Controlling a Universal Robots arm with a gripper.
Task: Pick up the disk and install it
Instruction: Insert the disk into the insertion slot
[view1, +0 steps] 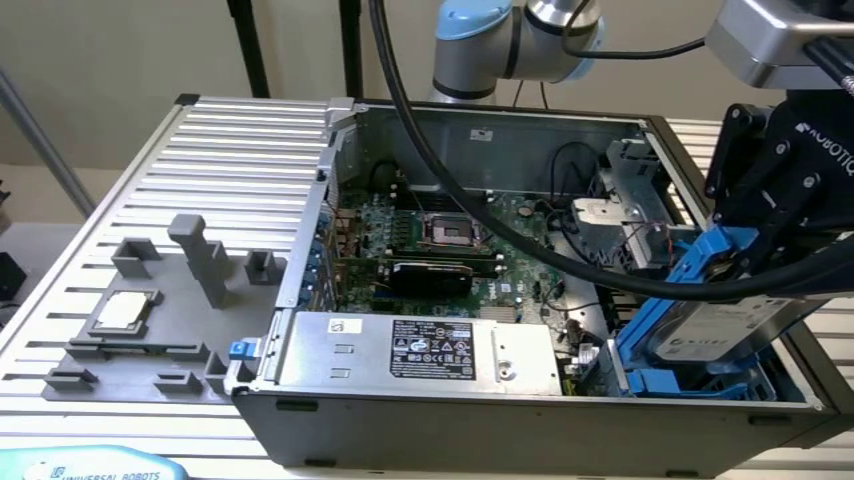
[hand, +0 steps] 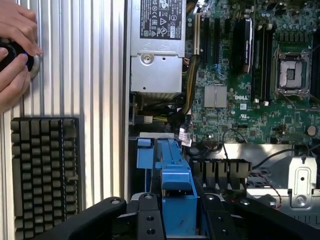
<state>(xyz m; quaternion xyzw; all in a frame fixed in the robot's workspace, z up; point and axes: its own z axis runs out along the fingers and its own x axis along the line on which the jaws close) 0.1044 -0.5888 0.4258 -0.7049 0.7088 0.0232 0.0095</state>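
You're looking at one disk (view1: 727, 335), one gripper (view1: 754, 262), one arm (view1: 521, 40), one case (view1: 507, 410), one power supply (view1: 420, 350), one motherboard (view1: 521, 250), one chip (view1: 120, 312), one grey fixture (view1: 200, 290). You're also seeing one keyboard (hand: 45, 175), one black knob (hand: 10, 54) and two hands: one hand (hand: 17, 22), another hand (hand: 11, 75).

Tight spot is the drive bay (view1: 674, 385) at the exterior view's right of the open case (view1: 534, 425): the claw (view1: 731, 262) clamped on the disk (view1: 721, 335) hangs right over it, boxed in by the case wall, the power supply (view1: 420, 350) just beside the bay, loose wires (view1: 583, 265) and a metal cage (view1: 634, 175) behind. A thick black hose (view1: 427, 160) sweeps across over the motherboard (view1: 441, 240) too, so the middle isn't a clean way in. Roomiest bit is the ribbed counter (view1: 247, 140) on the exterior view's left, minus a grey fixture tray (view1: 174, 300), plus a keyboard (hand: 45, 175) and a person's hand (hand: 15, 25) in the wrist view.
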